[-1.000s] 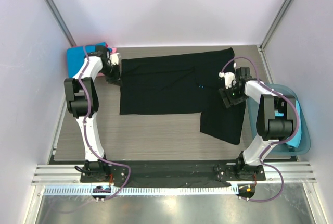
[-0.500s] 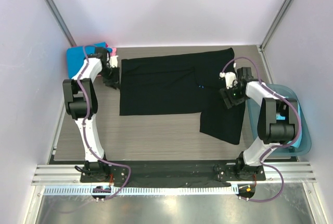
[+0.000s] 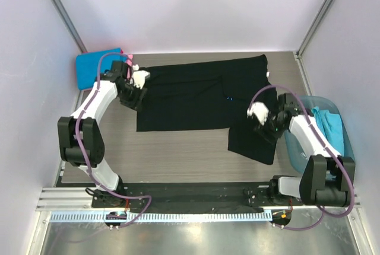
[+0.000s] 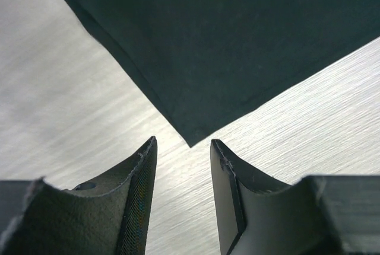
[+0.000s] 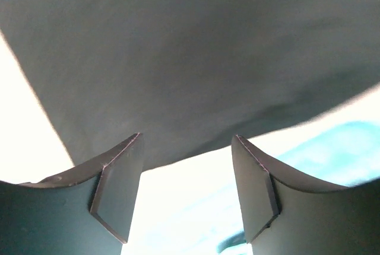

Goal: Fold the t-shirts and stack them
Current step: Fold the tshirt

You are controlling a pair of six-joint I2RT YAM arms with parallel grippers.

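The left gripper (image 3: 134, 93) hangs low over the pale wood-grain table (image 3: 178, 154) with its two dark fingers (image 4: 139, 190) moderately apart and nothing between them. In the left wrist view a corner of the large black cloth t-shirt (image 4: 225, 47) lies flat just ahead of the gap, clear of both fingers.

The right gripper (image 3: 268, 129) has its jaws spread wide and also grips nothing. It sits over the right-hand flap of the black t-shirt, whose hem (image 5: 196, 65) runs across just beyond the fingertips. Glare washes out the surface under them, so the blue-green patch at lower right is probably the translucent teal plastic tub (image 3: 347, 163).

From above, the black t-shirt (image 3: 190, 95) spreads across the middle of the table, one part hanging toward the near right. A bright blue folded t-shirt (image 3: 95, 65) lies at the far left corner with a pink one (image 3: 126, 56) just beside it. A turquoise t-shirt (image 3: 330, 126) sits inside the tub at the right edge.
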